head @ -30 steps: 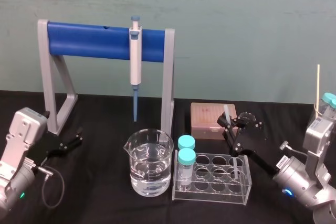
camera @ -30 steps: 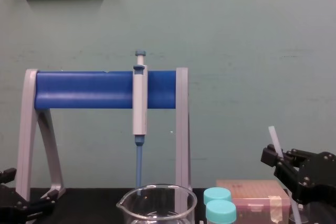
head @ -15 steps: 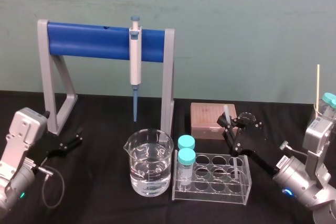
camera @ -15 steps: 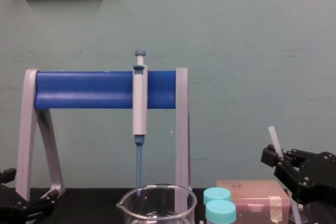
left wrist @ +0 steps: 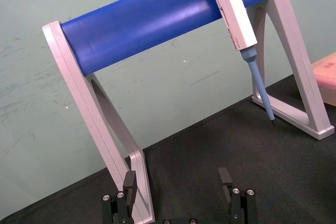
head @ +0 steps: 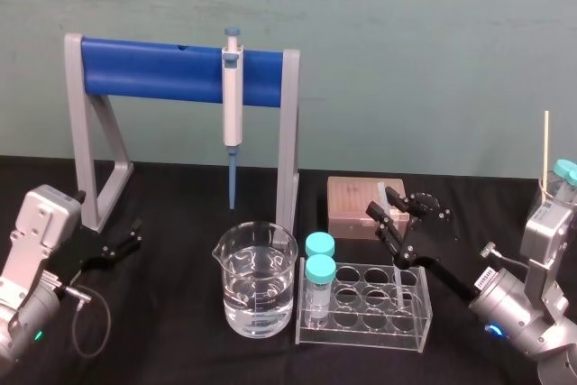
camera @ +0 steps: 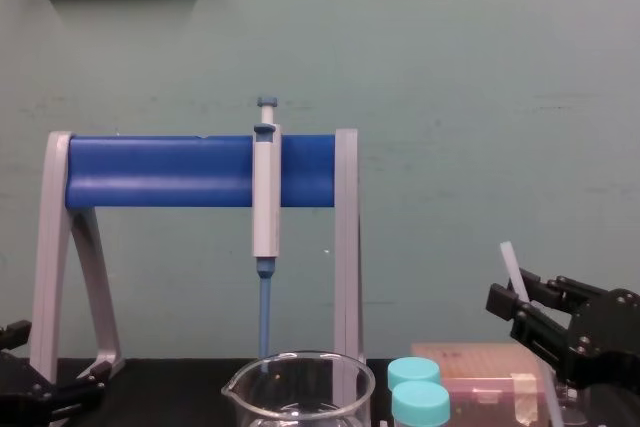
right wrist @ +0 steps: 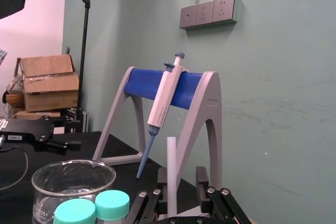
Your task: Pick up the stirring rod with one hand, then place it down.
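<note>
Trouble is unlikely to come from the left, where the left gripper (head: 135, 233) sits idle over the black table (head: 180, 331), fingers spread with nothing between them, near the foot of the pipette stand (head: 95, 178). Moving right, the beaker (head: 256, 286) of clear liquid and two capped tubes (head: 319, 268) stand close by the clear rack (head: 379, 329). That crowding is the first hazard: a sideways swing could knock a tube or the beaker's rim. At the rack's right end the stirring rod (right wrist: 171, 177) leans, its lower end apparently down in a rack well and its upper part between the fingers (right wrist: 202, 181) of the right gripper (right wrist: 182, 178). Those fingers are opening and no longer pinch the rod, and a slit of wall shows between it and one finger, so the hold is slack. A slack hold on a smooth, tilted rod could let it slide or pivot. Lifting at an angle could snag the well and drag the light rack. Just beyond lies the pink tip box (head: 352, 209), another thing to clip.
</note>
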`<state>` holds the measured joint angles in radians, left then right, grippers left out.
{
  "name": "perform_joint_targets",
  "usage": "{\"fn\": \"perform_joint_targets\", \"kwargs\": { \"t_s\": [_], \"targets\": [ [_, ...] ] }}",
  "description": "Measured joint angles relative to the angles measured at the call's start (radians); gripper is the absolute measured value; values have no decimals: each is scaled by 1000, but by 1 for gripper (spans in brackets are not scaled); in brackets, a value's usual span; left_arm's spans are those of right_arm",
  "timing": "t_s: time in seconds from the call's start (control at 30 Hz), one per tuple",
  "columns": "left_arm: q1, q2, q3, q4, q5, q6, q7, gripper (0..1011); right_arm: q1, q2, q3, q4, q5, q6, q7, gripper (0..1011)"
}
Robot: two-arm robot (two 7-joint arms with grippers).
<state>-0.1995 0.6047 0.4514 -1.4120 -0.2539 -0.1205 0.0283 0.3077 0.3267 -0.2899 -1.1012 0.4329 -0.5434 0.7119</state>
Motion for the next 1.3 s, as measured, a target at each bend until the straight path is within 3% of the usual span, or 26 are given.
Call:
{"fn": "perform_joint_targets", "kwargs": {
  "t_s": [0.33,0.77,1.3],
  "targets": [
    [0,0,0,0,0,0,0,1000,0,0,0,0,1,-1,1,643],
    [0,0,0,0,0,0,0,1000,0,0,0,0,1,-1,2,996],
    [0,0,0,0,0,0,0,1000,-6,2,1,-19,-12,-8,-12,1000]
  ]
}}
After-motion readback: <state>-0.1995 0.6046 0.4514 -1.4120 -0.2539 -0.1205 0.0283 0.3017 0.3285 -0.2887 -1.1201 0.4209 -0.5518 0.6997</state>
